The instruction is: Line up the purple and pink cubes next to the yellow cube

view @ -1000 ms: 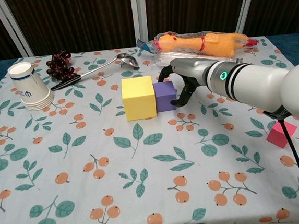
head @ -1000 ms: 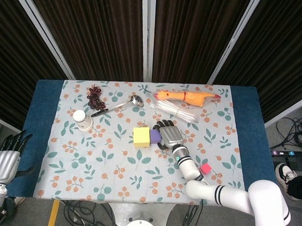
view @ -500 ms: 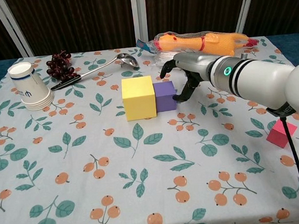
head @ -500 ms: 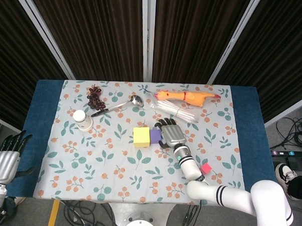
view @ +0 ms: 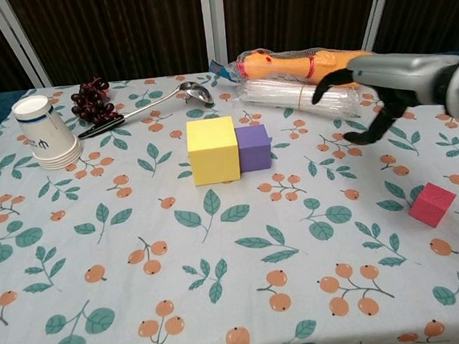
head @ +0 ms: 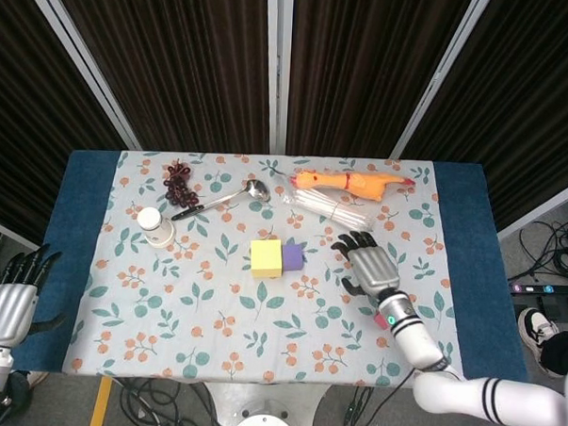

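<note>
The yellow cube [head: 265,257] [view: 212,149] stands mid-table, and the smaller purple cube [head: 292,258] [view: 253,147] touches its right side. The pink cube [view: 432,203] lies alone near the table's right front; in the head view my right forearm covers nearly all of it. My right hand [head: 367,266] [view: 367,95] hovers right of the purple cube, apart from it, fingers spread and holding nothing. My left hand [head: 11,300] hangs off the table's left front corner, fingers apart and empty.
A rubber chicken [head: 351,183] [view: 308,62] and a bag of straws [head: 331,212] lie at the back right. A ladle [head: 218,201], dark grapes [head: 177,182] and a stack of paper cups [view: 45,132] occupy the back left.
My right hand has drawn away from the purple cube and moved right, toward the pink cube. The purple cube stays against the yellow cube. The left hand has not moved.
</note>
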